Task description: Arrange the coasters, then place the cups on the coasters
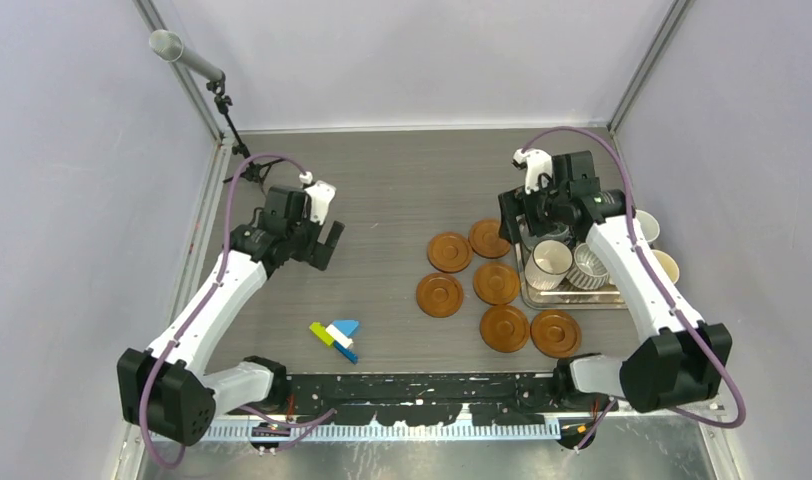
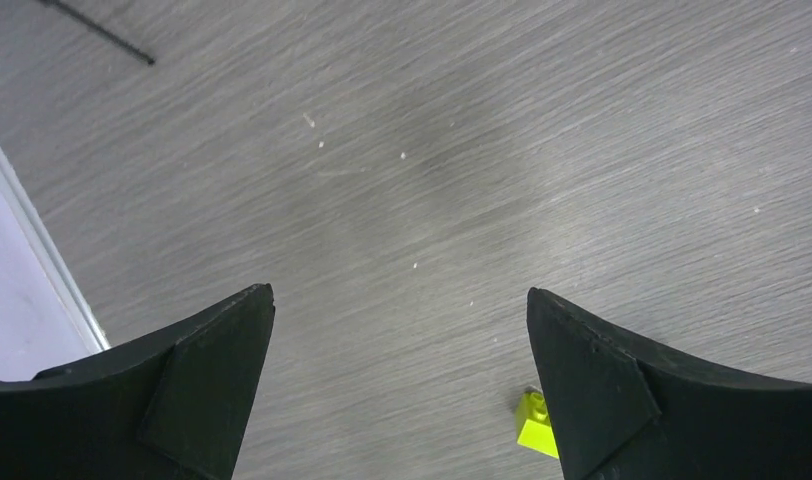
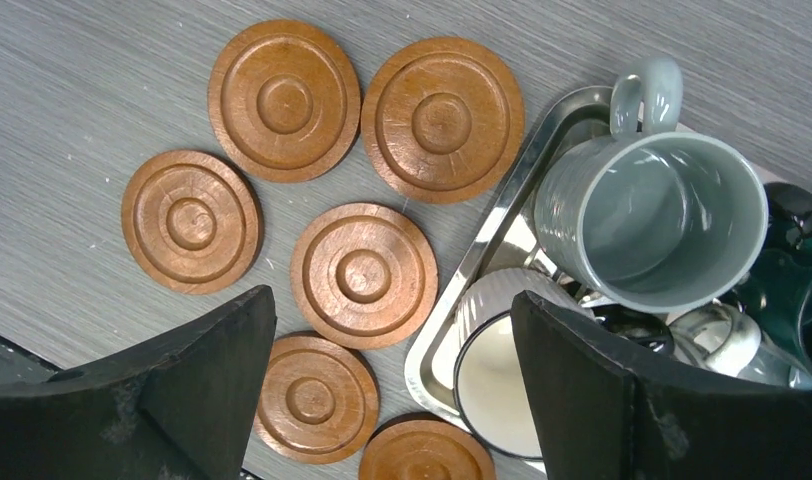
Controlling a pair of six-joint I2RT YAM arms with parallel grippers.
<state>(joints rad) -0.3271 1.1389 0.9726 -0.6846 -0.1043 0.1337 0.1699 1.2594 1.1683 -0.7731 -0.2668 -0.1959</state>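
Several round reddish-brown coasters (image 1: 497, 283) lie close together on the table, just left of a steel tray (image 1: 572, 300). The cups stand in the tray. The right wrist view shows a pale grey-blue cup (image 3: 662, 215), a ribbed cup (image 3: 497, 385) with a white inside, and a dark green cup (image 3: 797, 290). My right gripper (image 1: 527, 225) hangs open above the tray's far left corner, with coasters (image 3: 364, 274) and the tray rim (image 3: 522, 180) below its jaws. Far to the left, my left gripper (image 1: 327, 245) is open over bare table (image 2: 400, 290), holding nothing.
Small coloured blocks (image 1: 334, 335) lie near the front, between the arms; a lime one (image 2: 535, 422) shows beside my left gripper's right finger. A microphone stand (image 1: 187, 55) rises at the far left corner. Walls enclose the table on three sides.
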